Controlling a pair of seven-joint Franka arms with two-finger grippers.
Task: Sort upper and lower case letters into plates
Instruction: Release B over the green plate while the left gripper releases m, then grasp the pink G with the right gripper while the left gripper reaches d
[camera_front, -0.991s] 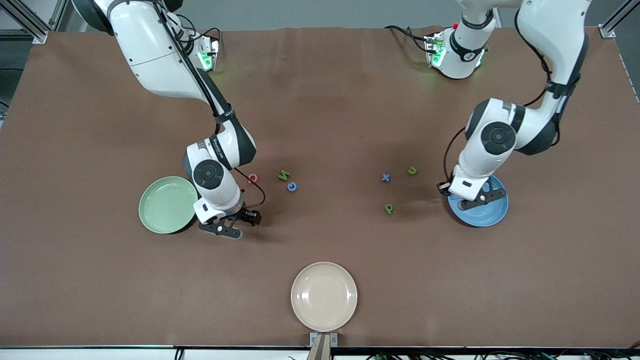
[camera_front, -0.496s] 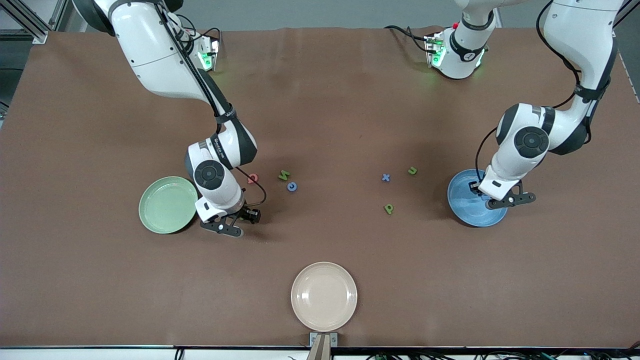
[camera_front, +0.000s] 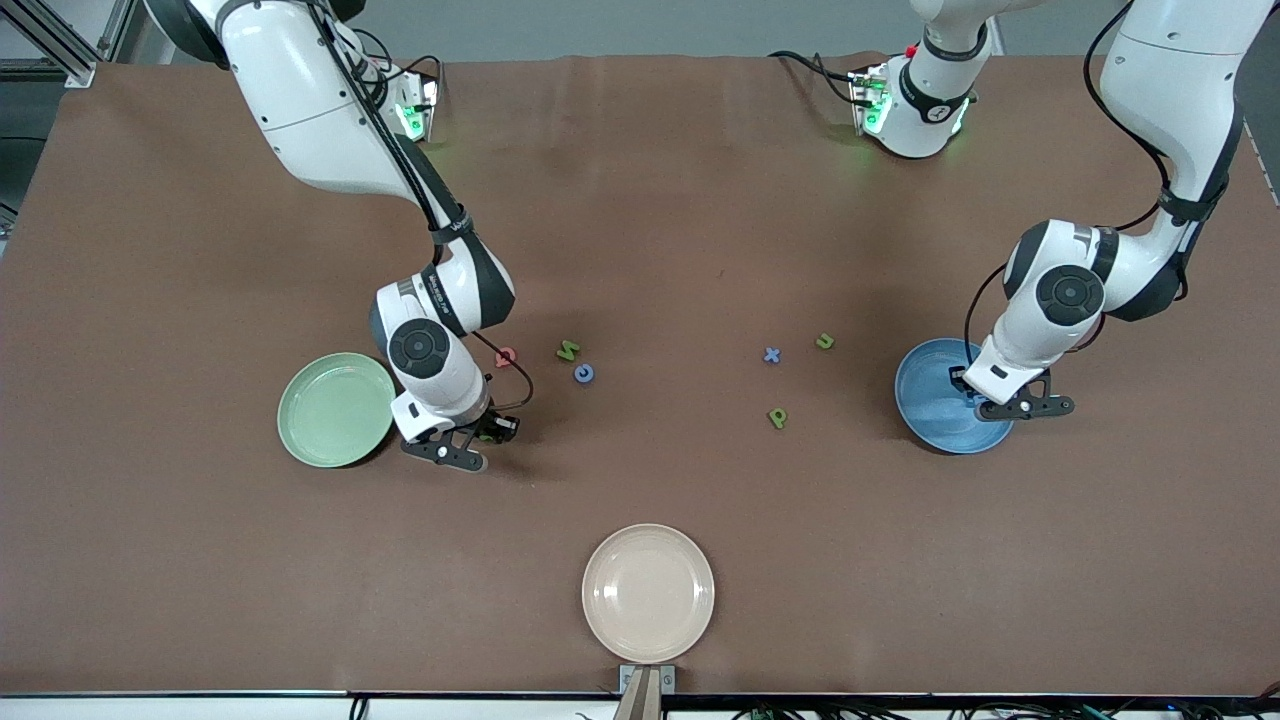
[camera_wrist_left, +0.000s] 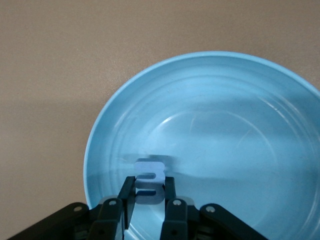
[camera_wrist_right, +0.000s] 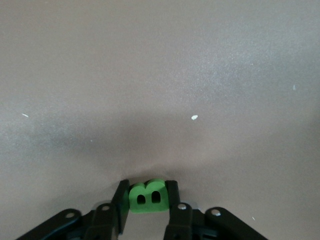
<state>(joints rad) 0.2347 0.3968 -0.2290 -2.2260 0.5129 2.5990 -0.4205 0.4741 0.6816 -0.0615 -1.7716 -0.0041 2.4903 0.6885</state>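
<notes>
At the right of the front frame, the left gripper (camera_wrist_left: 149, 200) hung over the sky blue plate (camera_front: 925, 405), its fingers (camera_wrist_left: 127, 197) clamped on the blue m (camera_wrist_left: 149, 183). At centre-left, the right gripper (camera_wrist_right: 148, 205) pinched the green B (camera_wrist_right: 148, 196) low over the brown counter (camera_front: 640, 200) beside the mint green plate (camera_front: 335, 410). The Q (camera_front: 506, 356), N (camera_front: 568, 350), C (camera_front: 584, 373), x (camera_front: 771, 354), u (camera_front: 825, 341) and p (camera_front: 778, 417) lay mid-frame. Released near the rim, the m could likely bounce out.
</notes>
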